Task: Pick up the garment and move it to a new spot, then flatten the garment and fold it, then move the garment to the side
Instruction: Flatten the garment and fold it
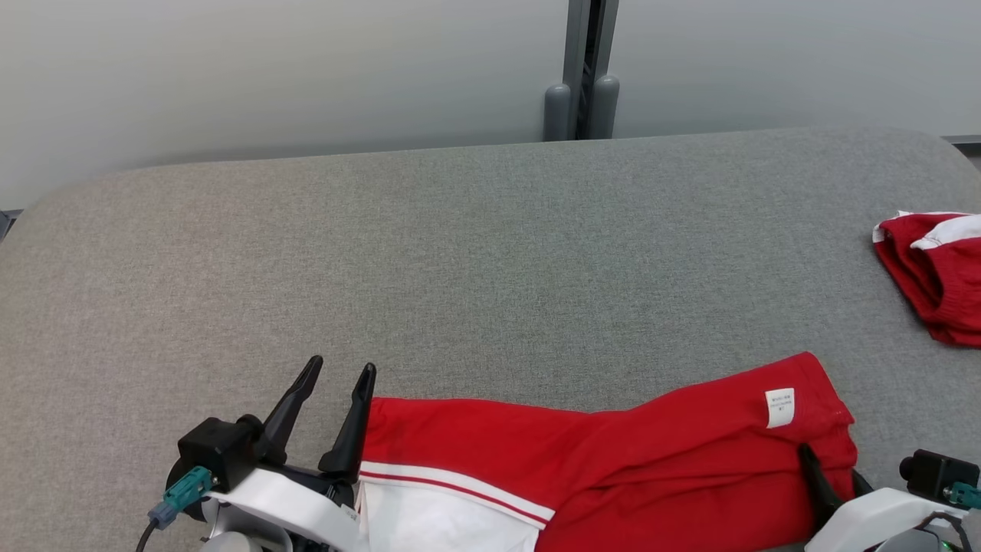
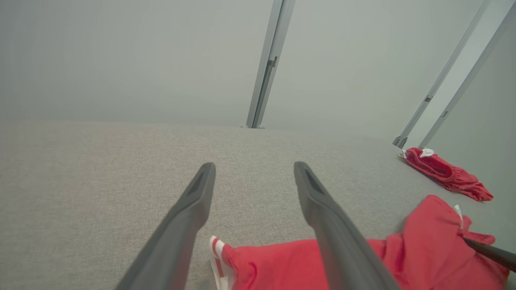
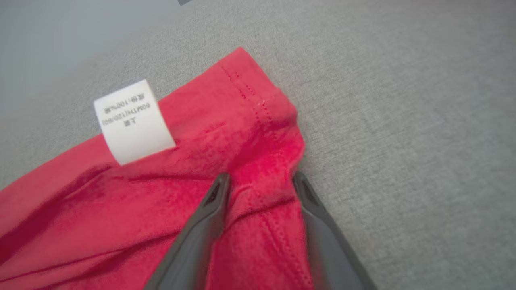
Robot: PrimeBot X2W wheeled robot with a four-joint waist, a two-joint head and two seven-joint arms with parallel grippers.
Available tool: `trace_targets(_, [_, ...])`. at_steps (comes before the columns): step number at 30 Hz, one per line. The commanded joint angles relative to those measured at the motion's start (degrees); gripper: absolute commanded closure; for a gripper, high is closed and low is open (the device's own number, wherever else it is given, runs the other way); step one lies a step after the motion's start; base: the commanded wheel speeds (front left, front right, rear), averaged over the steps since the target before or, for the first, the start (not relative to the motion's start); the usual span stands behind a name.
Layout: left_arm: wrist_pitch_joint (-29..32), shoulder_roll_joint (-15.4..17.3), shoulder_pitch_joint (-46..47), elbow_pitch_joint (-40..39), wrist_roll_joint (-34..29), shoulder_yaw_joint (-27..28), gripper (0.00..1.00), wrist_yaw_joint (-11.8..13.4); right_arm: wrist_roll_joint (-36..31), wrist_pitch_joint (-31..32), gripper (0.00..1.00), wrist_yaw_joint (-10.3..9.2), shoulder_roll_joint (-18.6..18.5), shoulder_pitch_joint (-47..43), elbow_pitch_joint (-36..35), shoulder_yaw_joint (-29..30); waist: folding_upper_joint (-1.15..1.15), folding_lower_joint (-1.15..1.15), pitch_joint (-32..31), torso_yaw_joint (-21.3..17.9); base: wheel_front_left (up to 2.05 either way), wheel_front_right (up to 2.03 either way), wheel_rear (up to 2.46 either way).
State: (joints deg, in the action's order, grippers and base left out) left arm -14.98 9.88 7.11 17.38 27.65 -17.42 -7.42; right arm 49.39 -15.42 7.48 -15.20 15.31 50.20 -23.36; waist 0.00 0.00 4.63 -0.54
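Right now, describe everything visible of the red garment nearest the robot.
The red garment lies wrinkled at the near edge of the grey table. Soft knit by its look, with a stitched hem, a white label near its right end and a white, red-striped panel at its left. The open right claw straddles a fold by the hem; the open left claw stands beside its left edge.

I list: grey fabric tabletop point(image 1: 490, 253), far corners rounded; pale wall panels point(image 1: 268, 69) behind it; grey upright post point(image 1: 582, 69) between panels; crumpled red-and-white cloth point(image 1: 935, 276) at the tabletop's right edge.
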Motion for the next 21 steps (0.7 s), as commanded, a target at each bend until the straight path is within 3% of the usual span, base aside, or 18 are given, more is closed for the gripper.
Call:
trace_targets(1, [-0.17,0.05,0.91,-0.05,-0.36,0.21,0.0,-0.05,0.97,0.44,1.0,0.03,0.41,-0.18,0.51,-1.84,0.0,0.0,0.02,0.02,0.0,0.0,0.0])
trace_targets(13, [-0.17,-0.51,0.75,0.41,-0.5,0.45,0.0,-0.06,0.63,0.23,1.0,0.0,-3.19,1.18,-0.84,0.65,0.0,0.0,-0.56,0.27,0.0,0.0,0.0])
trace_targets(21, [-0.17,-1.07,-0.11,-0.01,-0.52,0.92,0.0,-0.06,-2.3,0.22,1.0,0.0,-7.91,3.04,2.22,4.61,0.0,0.0,-1.82,0.42,0.0,0.0,0.0])
